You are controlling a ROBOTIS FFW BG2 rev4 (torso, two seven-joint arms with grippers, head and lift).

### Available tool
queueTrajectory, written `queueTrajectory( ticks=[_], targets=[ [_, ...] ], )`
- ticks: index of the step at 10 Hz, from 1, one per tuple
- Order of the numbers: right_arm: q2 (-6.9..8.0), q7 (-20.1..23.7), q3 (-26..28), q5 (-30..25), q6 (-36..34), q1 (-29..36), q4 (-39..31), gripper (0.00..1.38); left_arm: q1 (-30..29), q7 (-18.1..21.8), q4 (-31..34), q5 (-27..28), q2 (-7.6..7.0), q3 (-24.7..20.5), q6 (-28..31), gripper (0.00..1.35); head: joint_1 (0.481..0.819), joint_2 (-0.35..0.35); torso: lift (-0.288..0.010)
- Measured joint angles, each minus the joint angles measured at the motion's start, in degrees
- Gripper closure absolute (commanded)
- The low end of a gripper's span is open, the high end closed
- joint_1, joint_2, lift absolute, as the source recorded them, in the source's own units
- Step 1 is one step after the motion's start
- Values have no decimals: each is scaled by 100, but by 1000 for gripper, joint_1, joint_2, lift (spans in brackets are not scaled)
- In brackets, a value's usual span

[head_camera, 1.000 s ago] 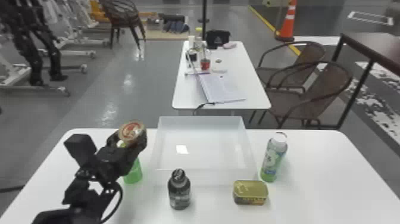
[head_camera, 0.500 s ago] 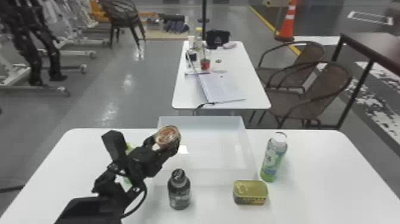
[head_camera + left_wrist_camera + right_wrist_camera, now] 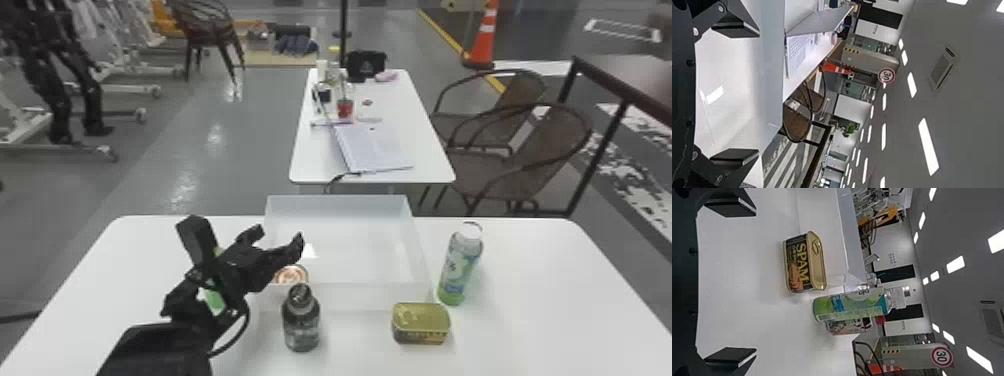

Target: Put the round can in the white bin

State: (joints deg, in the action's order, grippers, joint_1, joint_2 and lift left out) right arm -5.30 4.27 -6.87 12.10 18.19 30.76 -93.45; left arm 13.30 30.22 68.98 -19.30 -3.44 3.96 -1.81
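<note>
In the head view my left gripper [image 3: 278, 239] stands open over the left side of the white bin [image 3: 350, 205], nothing between its fingers. The round can [image 3: 291, 274] is below it, at the bin's near left corner; its orange-and-white top shows past the near rim, its lower part hidden. From the left wrist, the left gripper [image 3: 748, 94] has its fingers wide apart above the bin floor [image 3: 727, 70]. The right gripper [image 3: 750, 282] is open and holds nothing, with the table and a rectangular can in front of it.
A dark bottle [image 3: 301, 320] stands just before the bin's near left part. The rectangular can [image 3: 421, 322] and a green bottle [image 3: 460, 265] are at its right. Another green item [image 3: 216, 300] is partly behind my left arm. A second printed can [image 3: 848, 326] lies beyond the green bottle.
My left gripper moved right over the bin with the round can, then opened. The can has left its fingers and is lower, at the near left corner.
</note>
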Motion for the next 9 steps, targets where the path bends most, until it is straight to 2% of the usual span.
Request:
queueTrajectory(
  ticks=[2,4,9],
  targets=[
    [2,6,0,2,0,-5,3,56,-73,24,25,-114,12,11,-133,122,549,0,-100],
    [2,12,1,0,0,-8,3,55,-423,-103,422,-191,-14,-121,-350,122,549,0,-100],
    [-4,12,10,-8,0,43,-25,56,-2026,-799,1693,-172,35,-813,-794,122,549,0,-100]
  ],
)
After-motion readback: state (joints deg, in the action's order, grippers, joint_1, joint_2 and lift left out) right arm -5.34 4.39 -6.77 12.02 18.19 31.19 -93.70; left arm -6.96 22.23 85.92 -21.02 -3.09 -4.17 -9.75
